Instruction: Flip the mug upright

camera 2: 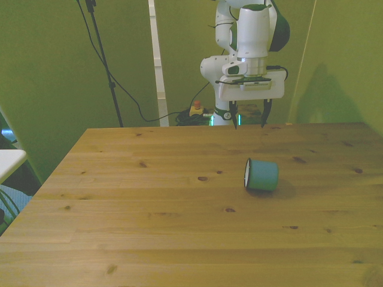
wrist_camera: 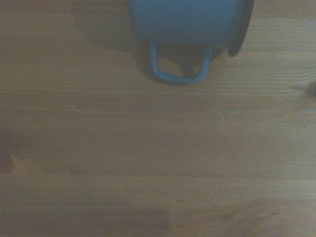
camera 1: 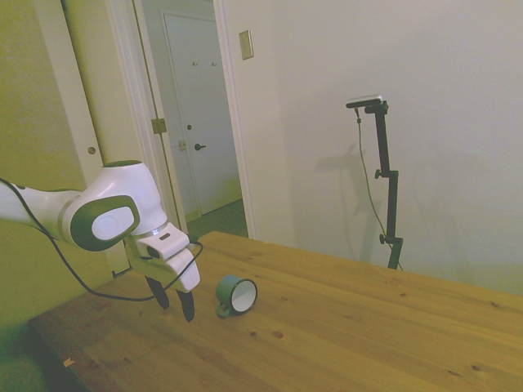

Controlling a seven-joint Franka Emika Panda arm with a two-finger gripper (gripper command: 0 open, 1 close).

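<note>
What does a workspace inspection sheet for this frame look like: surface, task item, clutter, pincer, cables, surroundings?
Surface: wooden table, knotty planks, nothing spilled on it.
Job's things: mug lying on its side, white inside facing the side camera, loop handle resting toward the tabletop; not yet upright.
Clutter: nothing seen.
Grippers: pincer open, fingers pointing down, hanging just above the table beside the mug, not touching it.
Cables: black cable looping along the arm; more cables on the floor behind the table in the front view.
Surroundings: plain walls, a white door beyond an open doorway.
</note>
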